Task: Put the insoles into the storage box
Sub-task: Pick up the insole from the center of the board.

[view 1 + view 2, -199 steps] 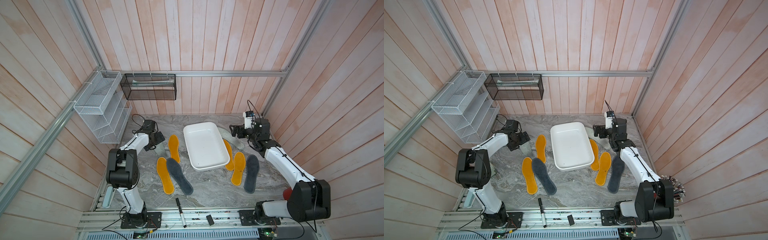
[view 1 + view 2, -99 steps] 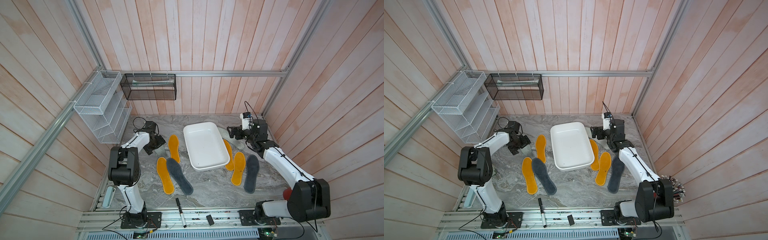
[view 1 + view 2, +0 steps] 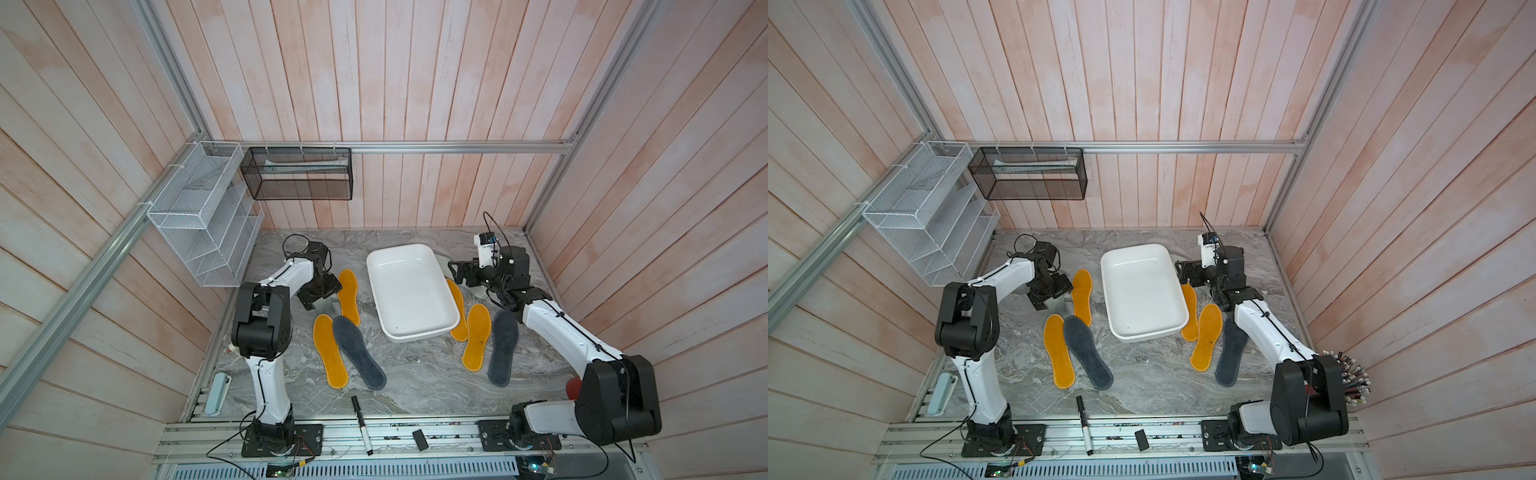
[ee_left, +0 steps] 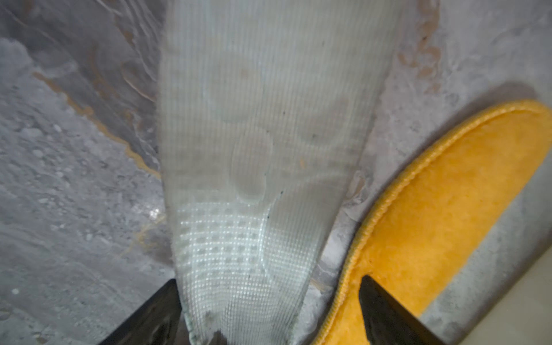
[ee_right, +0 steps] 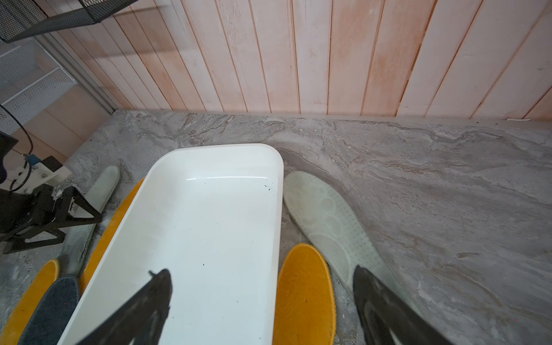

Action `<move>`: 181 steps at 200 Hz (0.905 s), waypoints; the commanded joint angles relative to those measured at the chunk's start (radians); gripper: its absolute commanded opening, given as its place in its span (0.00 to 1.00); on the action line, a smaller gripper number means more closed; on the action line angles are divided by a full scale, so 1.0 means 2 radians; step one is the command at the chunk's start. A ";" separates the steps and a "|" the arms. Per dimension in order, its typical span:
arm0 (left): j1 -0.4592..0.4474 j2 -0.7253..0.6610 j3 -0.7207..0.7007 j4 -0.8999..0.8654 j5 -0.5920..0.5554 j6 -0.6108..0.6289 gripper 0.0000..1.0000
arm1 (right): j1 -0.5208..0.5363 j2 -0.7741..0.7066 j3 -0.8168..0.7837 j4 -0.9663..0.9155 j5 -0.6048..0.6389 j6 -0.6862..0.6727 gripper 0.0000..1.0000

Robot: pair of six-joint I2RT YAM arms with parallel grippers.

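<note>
Wide: left gripper (image 4: 270,280) astride pale insole (image 4: 254,134) toward tabletop's (image 3: 415,386) left edge, right gripper (image 5: 263,273) over storage box (image 5: 209,224). Could pinch yellow insole (image 4: 448,209) too, seemingly under one fingertip (image 4: 385,310).

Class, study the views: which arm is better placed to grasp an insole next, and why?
Left, probably. The left end effector, open, straddles the pale insole close to the table. The right end effector, also open, hangs above the storage box rim.
</note>
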 commanded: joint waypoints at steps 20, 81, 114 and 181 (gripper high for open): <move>0.000 0.011 0.000 -0.039 -0.031 0.001 0.92 | 0.002 -0.018 -0.010 0.022 -0.007 0.007 0.95; 0.001 0.023 -0.007 -0.040 -0.045 0.013 0.85 | 0.003 -0.017 -0.011 0.027 -0.012 0.006 0.95; 0.002 0.031 -0.004 -0.030 -0.044 0.019 0.77 | 0.003 -0.016 -0.011 0.025 -0.014 0.004 0.95; 0.007 0.029 -0.020 -0.008 -0.040 0.019 0.56 | 0.003 -0.021 -0.017 0.027 -0.007 0.000 0.95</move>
